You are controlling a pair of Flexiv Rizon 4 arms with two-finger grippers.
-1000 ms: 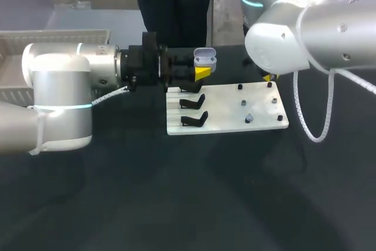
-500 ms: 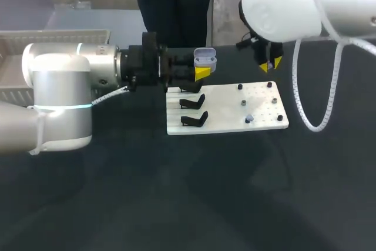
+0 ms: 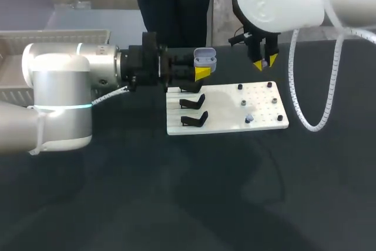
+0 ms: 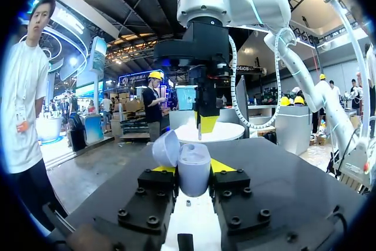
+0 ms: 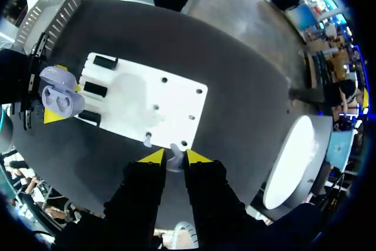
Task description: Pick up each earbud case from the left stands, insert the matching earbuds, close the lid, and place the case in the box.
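Note:
My left gripper holds a lavender earbud case above the back left corner of the white board. In the left wrist view the case sits between the fingers of the left gripper, with its lid tipped open. My right gripper hangs over the board's back right, shut on a small lavender earbud. It also shows straight ahead of the case as the right gripper. A second earbud rests on a peg near the board's front right.
Black empty stands line the board's left side. Small black pegs dot its right half. A white slatted box sits at the table's back left, behind my left arm.
My right arm has swung left and up from the board's back right corner, bringing its gripper with the earbud out into plain view, closer to the case. The left arm has kept still.

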